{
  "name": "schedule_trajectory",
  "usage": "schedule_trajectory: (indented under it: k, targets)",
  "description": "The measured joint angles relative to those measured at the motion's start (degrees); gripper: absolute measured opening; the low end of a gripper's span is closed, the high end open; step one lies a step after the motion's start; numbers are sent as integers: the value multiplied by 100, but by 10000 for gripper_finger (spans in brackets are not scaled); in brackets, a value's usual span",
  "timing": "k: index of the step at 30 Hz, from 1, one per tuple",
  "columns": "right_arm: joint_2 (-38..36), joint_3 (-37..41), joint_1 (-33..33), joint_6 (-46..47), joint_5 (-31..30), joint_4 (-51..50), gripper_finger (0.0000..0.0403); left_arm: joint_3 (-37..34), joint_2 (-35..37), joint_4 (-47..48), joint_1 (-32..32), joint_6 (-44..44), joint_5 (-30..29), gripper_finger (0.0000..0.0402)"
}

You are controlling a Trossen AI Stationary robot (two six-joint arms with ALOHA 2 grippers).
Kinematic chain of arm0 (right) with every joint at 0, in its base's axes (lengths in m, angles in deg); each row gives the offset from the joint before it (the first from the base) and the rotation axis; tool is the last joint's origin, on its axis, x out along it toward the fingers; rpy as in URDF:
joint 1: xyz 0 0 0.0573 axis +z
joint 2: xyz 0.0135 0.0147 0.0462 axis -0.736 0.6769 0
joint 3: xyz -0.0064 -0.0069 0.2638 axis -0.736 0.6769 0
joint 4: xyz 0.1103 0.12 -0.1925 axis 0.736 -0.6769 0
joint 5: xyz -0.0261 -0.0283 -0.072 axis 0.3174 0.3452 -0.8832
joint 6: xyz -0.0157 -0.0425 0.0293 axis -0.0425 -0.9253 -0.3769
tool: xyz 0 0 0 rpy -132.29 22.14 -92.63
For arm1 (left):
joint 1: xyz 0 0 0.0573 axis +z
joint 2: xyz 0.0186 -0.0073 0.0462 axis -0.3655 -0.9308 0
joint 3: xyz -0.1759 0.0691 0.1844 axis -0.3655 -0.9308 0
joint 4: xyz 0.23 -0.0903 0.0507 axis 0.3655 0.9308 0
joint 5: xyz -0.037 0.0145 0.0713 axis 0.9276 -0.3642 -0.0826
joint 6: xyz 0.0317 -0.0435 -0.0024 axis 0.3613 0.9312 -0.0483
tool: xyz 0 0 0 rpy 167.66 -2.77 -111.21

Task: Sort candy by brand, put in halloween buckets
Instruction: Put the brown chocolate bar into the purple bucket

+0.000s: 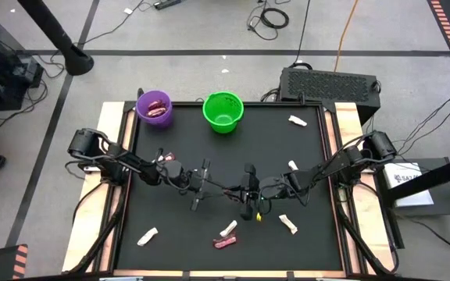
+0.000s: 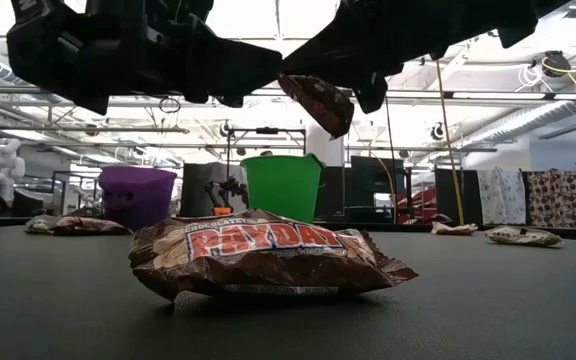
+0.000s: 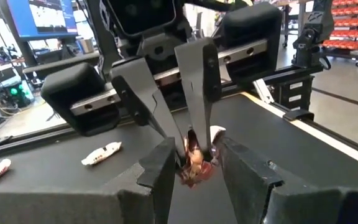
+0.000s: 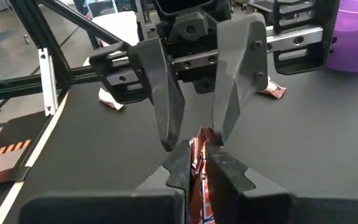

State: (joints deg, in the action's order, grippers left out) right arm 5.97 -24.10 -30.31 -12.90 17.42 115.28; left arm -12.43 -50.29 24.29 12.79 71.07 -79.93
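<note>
Grippers meet above the black tabletop's (image 1: 303, 234) middle: right gripper (image 4: 196, 163) pinches a brown-red wrapped candy bar (image 4: 199, 186), left gripper's (image 4: 194, 134) jaws spread around its tip.

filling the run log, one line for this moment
right hand: shut on candy bar | left hand: open around it | handover mid-air | purple bucket: holds candy

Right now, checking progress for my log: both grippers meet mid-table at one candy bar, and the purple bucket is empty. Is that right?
Not quite. The purple bucket is not empty: the high view shows pink-red wrapped candy inside it. The rest holds: the left gripper and the right gripper meet mid-table at one candy bar.
</note>
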Motion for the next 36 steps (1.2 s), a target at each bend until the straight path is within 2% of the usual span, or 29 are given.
schedule_trajectory:
  k: [8,12,18,27,30,36]
  targets:
    - [0,0,0,-1,0,0,32,2,0,109,0,3,-35,121]
    - [0,0,0,-26,2,0,32,2,0,108,2,-1,-47,85]
    - [0,2,4,-59,12,-27,32,2,0,126,2,-91,-51,10]
    - [0,7,-42,-492,7,-28,34,-2,0,126,6,-146,-92,2]
    - [0,7,-77,-577,17,-26,53,-2,2,121,11,-146,-132,2]
    - [-4,5,-141,-709,-8,-15,129,-2,274,509,123,-153,-289,1]
